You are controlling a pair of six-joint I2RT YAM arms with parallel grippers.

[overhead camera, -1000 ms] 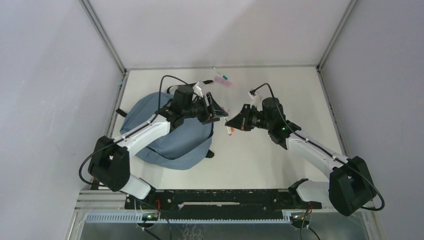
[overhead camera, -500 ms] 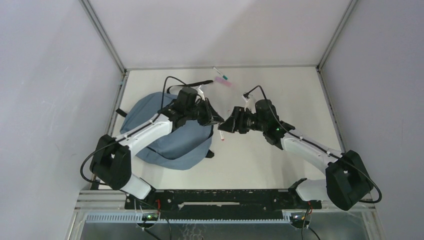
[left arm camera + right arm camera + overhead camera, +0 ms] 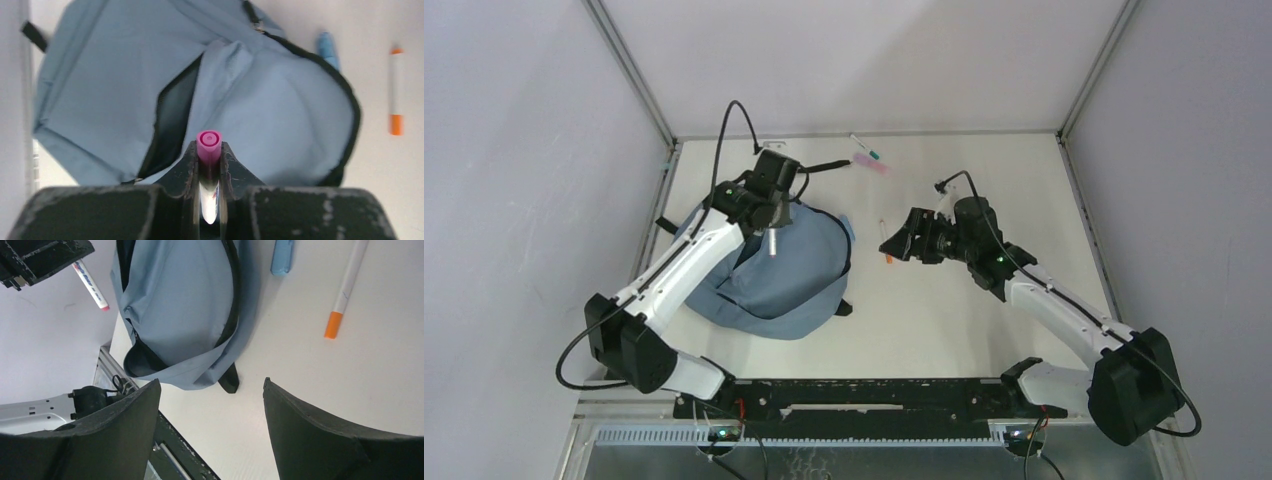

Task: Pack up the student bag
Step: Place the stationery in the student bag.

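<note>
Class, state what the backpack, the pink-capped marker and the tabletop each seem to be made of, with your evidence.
The student bag looks like soft, matte woven fabric: it creases and slumps, with black zipper trim. The pink-capped marker is probably smooth plastic: its white barrel catches the light. The table is a hard, smooth, white surface, perhaps laminate; its look leaves that open.

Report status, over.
Left gripper shut on pink-capped marker, above bag. Right gripper open, empty. Bag unzipped, nothing across opening. Orange pen on table beside it.
</note>
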